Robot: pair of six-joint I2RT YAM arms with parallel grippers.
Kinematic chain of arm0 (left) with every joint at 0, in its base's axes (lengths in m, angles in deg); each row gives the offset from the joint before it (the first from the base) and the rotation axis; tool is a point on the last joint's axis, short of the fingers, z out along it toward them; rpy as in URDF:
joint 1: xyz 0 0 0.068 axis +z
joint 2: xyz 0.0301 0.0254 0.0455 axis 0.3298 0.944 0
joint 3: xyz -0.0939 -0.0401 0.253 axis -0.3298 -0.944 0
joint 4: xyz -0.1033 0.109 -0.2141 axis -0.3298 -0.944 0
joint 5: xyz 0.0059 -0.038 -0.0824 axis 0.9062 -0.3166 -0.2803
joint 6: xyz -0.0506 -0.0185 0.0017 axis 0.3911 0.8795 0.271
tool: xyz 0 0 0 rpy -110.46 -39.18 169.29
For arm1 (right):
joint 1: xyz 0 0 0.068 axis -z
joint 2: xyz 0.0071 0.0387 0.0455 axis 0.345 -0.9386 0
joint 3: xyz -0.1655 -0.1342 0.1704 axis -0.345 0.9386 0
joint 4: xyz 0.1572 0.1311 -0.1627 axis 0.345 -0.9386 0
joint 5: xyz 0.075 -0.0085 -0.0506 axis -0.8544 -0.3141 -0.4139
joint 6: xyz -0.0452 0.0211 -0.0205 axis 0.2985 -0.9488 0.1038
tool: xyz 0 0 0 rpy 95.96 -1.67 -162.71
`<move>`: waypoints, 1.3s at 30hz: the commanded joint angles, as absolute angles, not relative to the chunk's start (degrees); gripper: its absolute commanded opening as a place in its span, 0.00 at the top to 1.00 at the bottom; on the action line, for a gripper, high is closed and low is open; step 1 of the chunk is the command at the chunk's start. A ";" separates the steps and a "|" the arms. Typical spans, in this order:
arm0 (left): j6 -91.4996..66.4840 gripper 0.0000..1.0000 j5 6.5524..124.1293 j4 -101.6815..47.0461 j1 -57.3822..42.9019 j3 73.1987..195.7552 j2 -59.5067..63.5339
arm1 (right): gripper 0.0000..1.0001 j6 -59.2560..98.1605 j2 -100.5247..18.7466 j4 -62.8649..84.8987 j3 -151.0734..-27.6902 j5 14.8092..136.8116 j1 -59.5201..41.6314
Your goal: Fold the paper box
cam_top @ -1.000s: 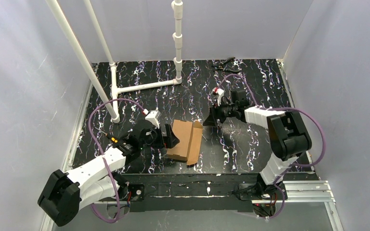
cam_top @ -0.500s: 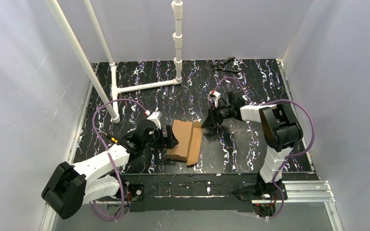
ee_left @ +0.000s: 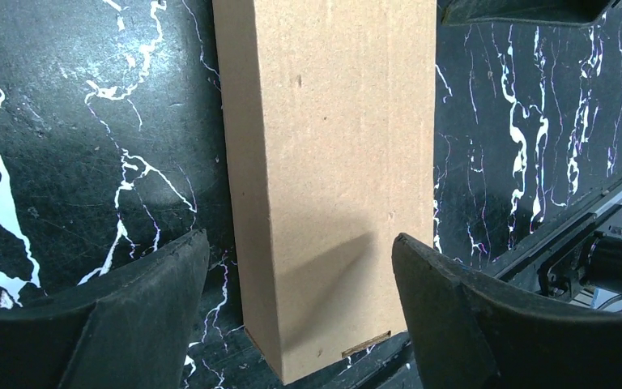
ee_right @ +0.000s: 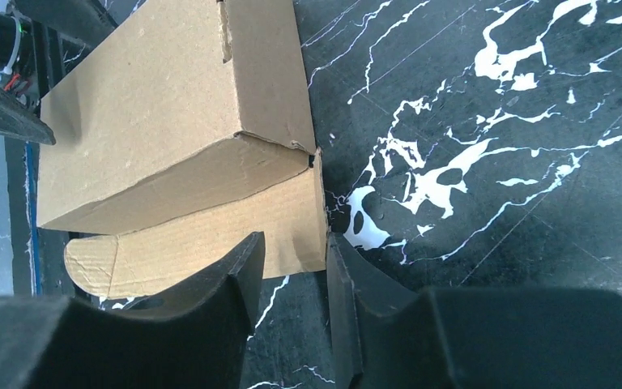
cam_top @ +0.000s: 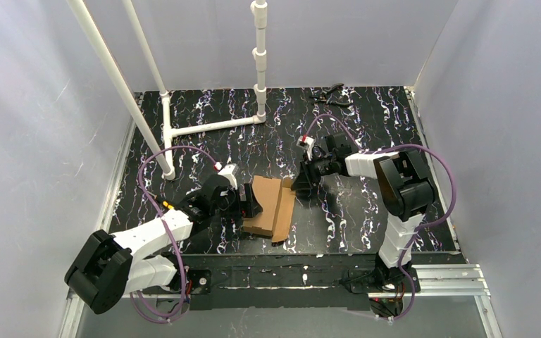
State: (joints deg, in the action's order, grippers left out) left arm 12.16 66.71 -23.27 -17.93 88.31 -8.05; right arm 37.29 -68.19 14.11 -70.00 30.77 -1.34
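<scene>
Right claw (ee_right: pixel 293 243), moved in on the paper box (cam_top: pixel 268 204) at its 1 o'clock corner, has been narrowed about the flap (ee_right: pixel 202 247); a grasp cannot be told. Left claw (ee_left: pixel 298 239), eased downward, is held unclenched astride the box from 9 o'clock. The box is laid toward 6 o'clock on the table (cam_top: pixel 366 211); flap folding is judged imminent.

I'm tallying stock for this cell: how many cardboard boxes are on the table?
1. The paper box lies near the table's front middle, the left end effector straddling it and the right end effector at its far right corner. The arms might hide small scraps.
</scene>
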 commanded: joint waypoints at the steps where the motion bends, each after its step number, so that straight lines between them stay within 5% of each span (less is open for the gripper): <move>1: 12.28 0.20 66.22 -22.81 -17.65 89.03 -8.01 | 0.60 39.56 -68.21 12.88 -72.10 29.35 -1.44; 27: 7.30 0.28 68.71 -31.78 -17.57 95.97 -1.58 | 0.94 48.78 -60.67 9.56 -69.33 37.46 -7.31; 35: 7.12 0.30 68.35 -32.23 -17.57 96.19 -0.99 | 0.97 49.99 -60.07 8.83 -69.57 39.21 -8.51; 39: 7.11 0.30 68.33 -32.51 -17.57 96.15 -0.66 | 0.87 50.41 -59.78 7.82 -70.47 40.67 -8.44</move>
